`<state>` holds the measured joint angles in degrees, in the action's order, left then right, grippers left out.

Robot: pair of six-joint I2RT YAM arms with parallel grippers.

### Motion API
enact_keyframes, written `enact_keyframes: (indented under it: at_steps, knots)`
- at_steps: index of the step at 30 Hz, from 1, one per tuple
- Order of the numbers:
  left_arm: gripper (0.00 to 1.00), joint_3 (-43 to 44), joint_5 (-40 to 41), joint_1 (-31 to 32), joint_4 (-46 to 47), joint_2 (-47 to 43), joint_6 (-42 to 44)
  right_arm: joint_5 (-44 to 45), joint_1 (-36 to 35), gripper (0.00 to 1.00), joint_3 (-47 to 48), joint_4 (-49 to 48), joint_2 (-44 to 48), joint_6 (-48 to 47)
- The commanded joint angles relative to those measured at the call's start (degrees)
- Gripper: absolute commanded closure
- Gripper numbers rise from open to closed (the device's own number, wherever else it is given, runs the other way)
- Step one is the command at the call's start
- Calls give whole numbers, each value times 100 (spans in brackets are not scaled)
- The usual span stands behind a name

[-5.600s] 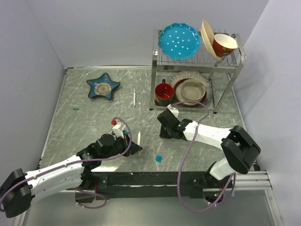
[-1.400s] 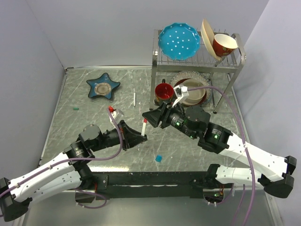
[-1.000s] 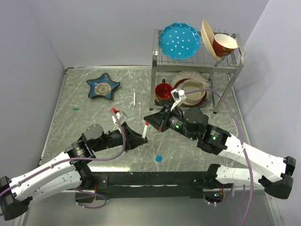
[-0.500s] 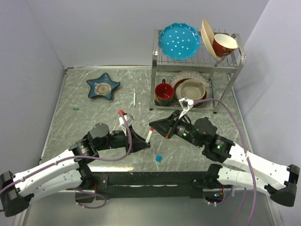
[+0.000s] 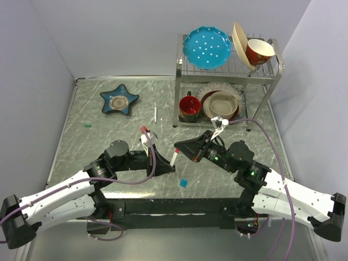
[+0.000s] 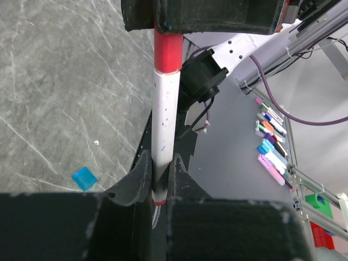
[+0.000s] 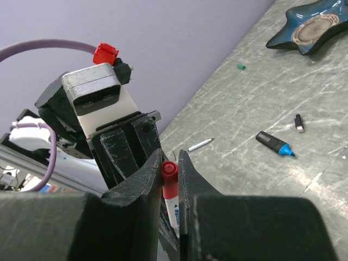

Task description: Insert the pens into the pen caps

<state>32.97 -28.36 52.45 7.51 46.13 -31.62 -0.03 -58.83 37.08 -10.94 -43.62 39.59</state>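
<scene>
1. Surface [image 5: 109, 141]: grey, marbled; carries all the items below.
2. Dish rack [image 5: 228, 70]: far right, loaded with crockery. No part in my task.
3. Left pincer [image 5: 167, 166]: clenched on the lower barrel of the white pen [image 6: 165, 119], which is held tilted at centre, toward the near edge.
4. Right pincer [image 5: 178, 149]: clamped on the red cap [image 7: 169, 176] at the pen's upper end.
   - Change: some seconds ago my arms lay low and apart. About a second and a half ago they met over the middle, and the joined pair has since drifted nearer to me.
   - My reading: the cap is on, or very nearly, so this pen looks close to done.
5. Star dish [image 5: 118, 99]: far left, idle.
6. Black marker [image 7: 274, 144], blue end: lying flat. Only the right wrist view shows it, and I cannot find it from above.
7. Thin pen [image 5: 155, 114]: loose, just left of the rack.
8. Black cap [image 7: 298, 123]: just beyond the marker, in the right wrist view only.
9. Blue cap [image 5: 184, 183]: loose near the front edge, and also caught by the left wrist.
10. Teal cap [image 5: 87, 125]: far left, well apart from everything.

Note: both wrist views show the cap's rim meeting the white barrel, with no gap that I can see.
</scene>
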Motion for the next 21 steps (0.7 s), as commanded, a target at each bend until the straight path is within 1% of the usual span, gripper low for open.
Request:
enact_keyframes:
  at_steps: [1,5,10,13,15,20,21]
  knots:
    - [99,526,928,-358,1525,116,-275,-1508,-313,100,-280,769,-33,119]
    - [99,605,1069,-384,1482,177,-275,-1403,-331,100,-289,857,-165,-4]
    - [99,772,1131,-577,1298,195,-187,-1271,-366,100,-271,1164,-217,-145]
    - [99,869,982,-814,1218,273,-231,-1324,-419,100,-289,1348,-340,-189]
    - [99,965,973,-928,1130,317,-222,-1140,-524,100,-263,1471,-384,-233]
    - [99,1175,613,-1114,1201,563,-363,-1096,-612,100,-307,1471,-437,-259]
    - [99,1246,621,-1114,1052,599,-311,-904,-665,100,-254,1576,-516,-303]
